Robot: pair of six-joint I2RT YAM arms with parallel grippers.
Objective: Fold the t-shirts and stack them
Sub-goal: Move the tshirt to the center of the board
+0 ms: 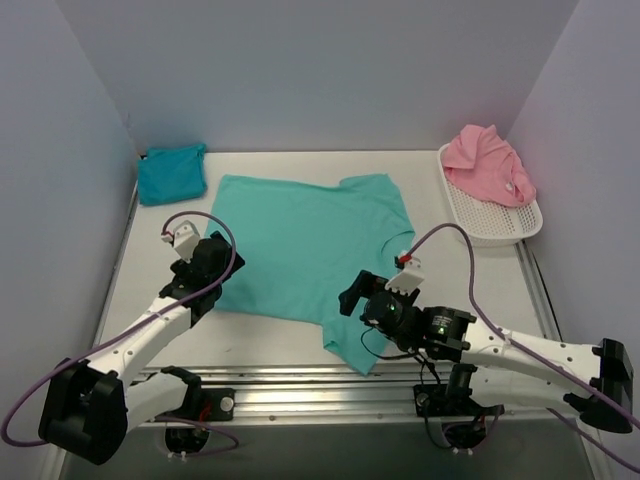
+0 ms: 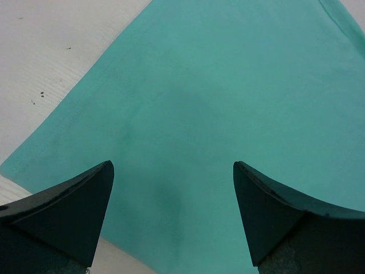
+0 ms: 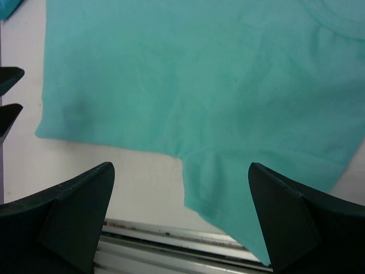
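Top external: we hover left tool (image 1: 212,262) and right tool (image 1: 352,297), both released, over the green shirt (image 1: 300,235); next, pinch its near edge to fold.

White mesh basket (image 1: 484,217) — far right on the pale table (image 1: 270,335).

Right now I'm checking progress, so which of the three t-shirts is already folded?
The darker turquoise-blue t-shirt at the far left: a compact folded bundle. The sea-green t-shirt lies spread flat, and the pink t-shirt is bunched in the white basket.
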